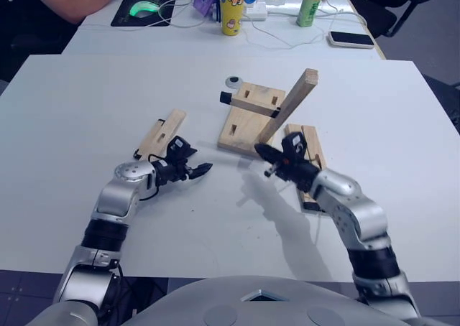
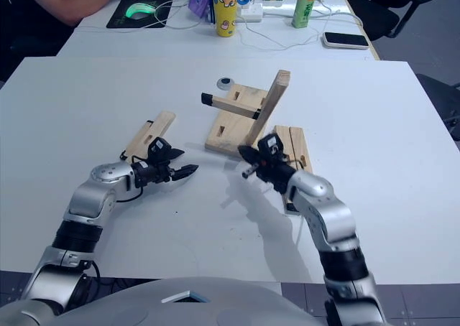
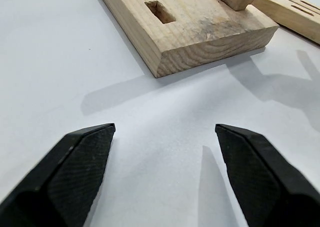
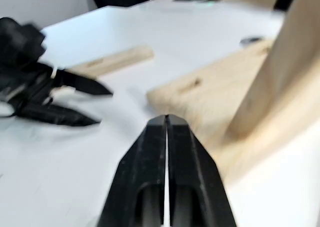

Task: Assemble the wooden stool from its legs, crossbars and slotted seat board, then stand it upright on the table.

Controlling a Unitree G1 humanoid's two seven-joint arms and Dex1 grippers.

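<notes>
Right hand (image 4: 166,119) pressed together beside the seat board (image 1: 244,125) (1 leg (image 1: 288,107) standing on it); left hand (image 3: 165,129) spread, facing a slot (image 3: 160,11).

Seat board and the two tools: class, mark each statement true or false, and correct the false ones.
1. One leg rises from the seat board. True.
2. The left tool is shut on a crossbar. False: it is open and empty, over bare table.
3. The right tool is shut and holds nothing. True.
4. Four legs stand in the seat board. False: just one does.
</notes>
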